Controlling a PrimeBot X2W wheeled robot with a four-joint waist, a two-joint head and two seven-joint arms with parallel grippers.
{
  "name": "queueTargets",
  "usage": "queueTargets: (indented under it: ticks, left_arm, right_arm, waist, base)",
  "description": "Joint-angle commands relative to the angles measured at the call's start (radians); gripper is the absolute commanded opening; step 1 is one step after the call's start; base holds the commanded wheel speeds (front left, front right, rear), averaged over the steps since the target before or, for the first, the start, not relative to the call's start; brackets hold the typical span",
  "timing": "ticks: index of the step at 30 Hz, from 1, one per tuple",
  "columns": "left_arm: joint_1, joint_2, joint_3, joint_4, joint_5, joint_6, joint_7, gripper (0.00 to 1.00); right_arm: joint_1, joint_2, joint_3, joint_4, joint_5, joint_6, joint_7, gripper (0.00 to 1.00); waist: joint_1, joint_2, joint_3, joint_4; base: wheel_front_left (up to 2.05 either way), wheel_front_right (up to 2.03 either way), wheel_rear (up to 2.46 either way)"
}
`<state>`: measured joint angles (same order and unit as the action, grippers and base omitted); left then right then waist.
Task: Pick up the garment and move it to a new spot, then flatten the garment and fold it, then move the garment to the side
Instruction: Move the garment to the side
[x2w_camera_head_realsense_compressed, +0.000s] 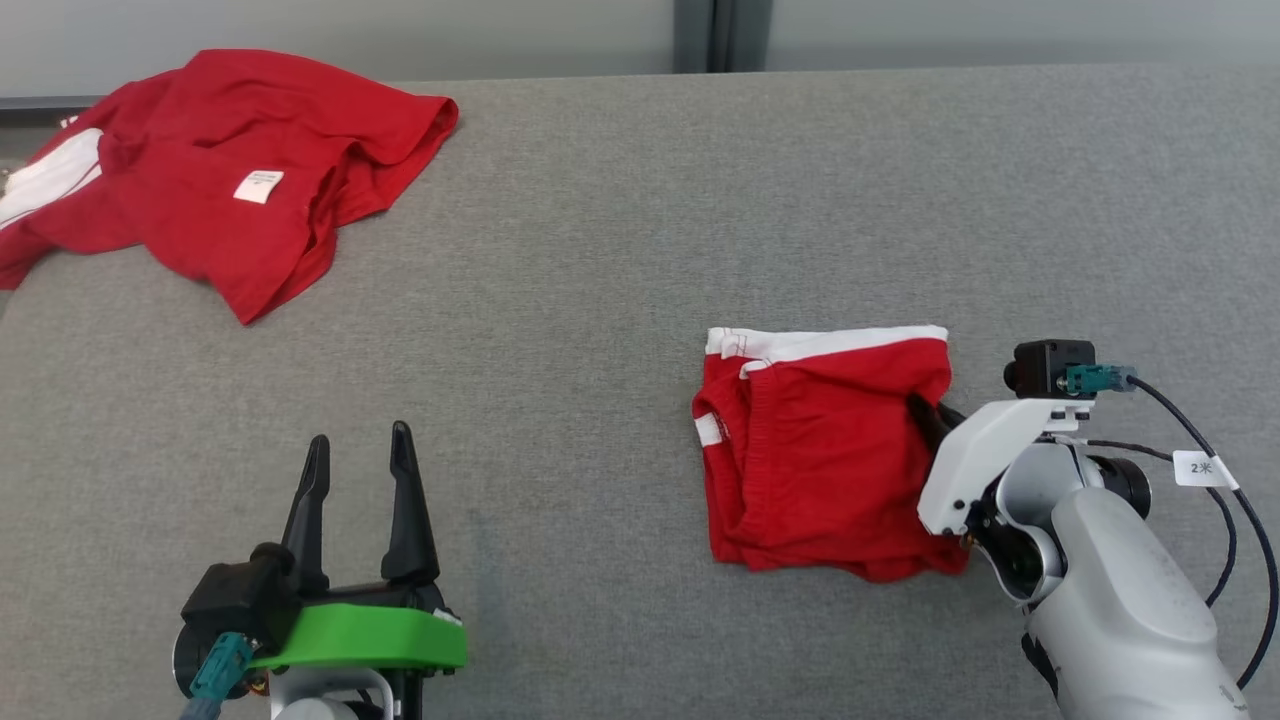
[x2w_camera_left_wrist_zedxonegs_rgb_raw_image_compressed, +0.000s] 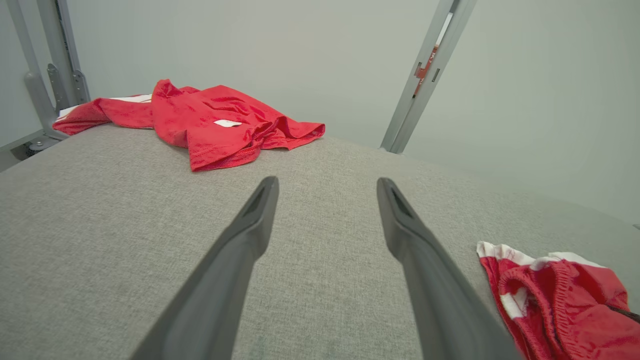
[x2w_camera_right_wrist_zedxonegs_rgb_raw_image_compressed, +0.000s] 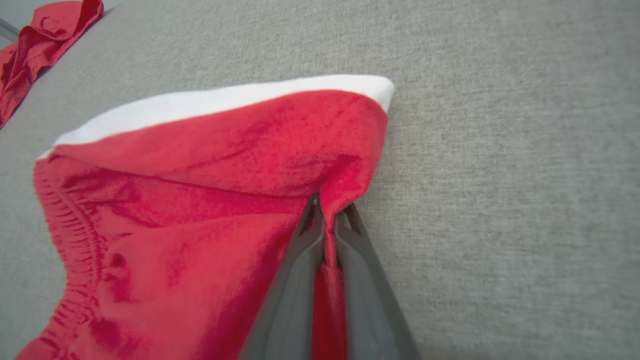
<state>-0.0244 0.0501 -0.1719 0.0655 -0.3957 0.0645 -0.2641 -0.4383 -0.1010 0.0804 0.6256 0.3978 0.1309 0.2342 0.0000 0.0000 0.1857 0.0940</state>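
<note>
Left gripper (x2w_camera_head_realsense_compressed: 359, 435): nearest the robot, well to the left of the folded red shorts (x2w_camera_head_realsense_compressed: 820, 460), over bare table; its two dark fingers are spread wide with nothing between them.
Right gripper (x2w_camera_right_wrist_zedxonegs_rgb_raw_image_compressed: 331, 205): at the right edge of the shorts, fingers pinched together on a ridge of red fabric drawn up between them.
Folded red shorts: lying on the grey fabric table (x2w_camera_head_realsense_compressed: 640, 250) in a compact rectangle, with a gathered elastic edge on their left side.
White band (x2w_camera_head_realsense_compressed: 830, 342): runs along the far edge of the shorts.
Crumpled red shirt (x2w_camera_head_realsense_compressed: 230, 170): far beyond and left of the shorts, well apart from them, at the table's back corner, with a white label (x2w_camera_head_realsense_compressed: 259, 186) facing up.
</note>
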Motion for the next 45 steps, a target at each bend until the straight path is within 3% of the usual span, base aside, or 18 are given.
queueTargets:
  ticks: [1,11,16,22,31,45]
  left_arm:
    - [-0.023,0.001,-0.002,-0.005,0.014,-0.005,0.0,1.0]
    - [-0.07,0.016,-0.002,-0.013,0.071,-0.029,0.0,1.0]
    - [-0.093,0.039,-0.012,-0.017,0.089,-0.035,0.012,1.0]
    - [-0.111,0.064,-0.022,-0.042,0.107,-0.032,0.043,1.0]
    - [-0.116,0.08,-0.031,-0.082,0.114,-0.023,0.067,1.0]
    - [-0.138,0.078,-0.048,-0.103,0.113,-0.021,0.056,1.0]
  right_arm:
    - [-0.029,-0.008,0.003,0.004,0.009,-0.001,-0.022,0.0]
    - [-0.123,-0.064,-0.005,0.039,0.018,-0.001,-0.155,0.0]
    - [-0.138,-0.045,-0.022,0.074,0.032,-0.001,-0.219,0.0]
    - [-0.152,-0.009,-0.009,0.117,0.061,-0.001,-0.289,0.0]
    - [-0.237,-0.021,0.017,0.193,0.051,-0.001,-0.354,0.0]
    - [-0.5,-0.304,-0.065,0.386,-0.09,-0.001,-0.357,0.0]
  waist:
    - [0.0,0.0,0.042,-0.065]
    - [0.0,0.0,0.122,-0.3]
    - [0.0,0.0,0.162,-0.418]
    - [0.0,0.0,0.189,-0.498]
    - [0.0,0.0,0.206,-0.476]
    - [0.0,0.0,0.265,-0.27]
  base:
    - [0.0,0.0,0.0]
    - [0.0,0.0,0.0]
    - [0.0,0.0,0.0]
    - [0.0,0.0,0.0]
    - [0.0,0.0,0.0]
    - [0.0,0.0,0.0]
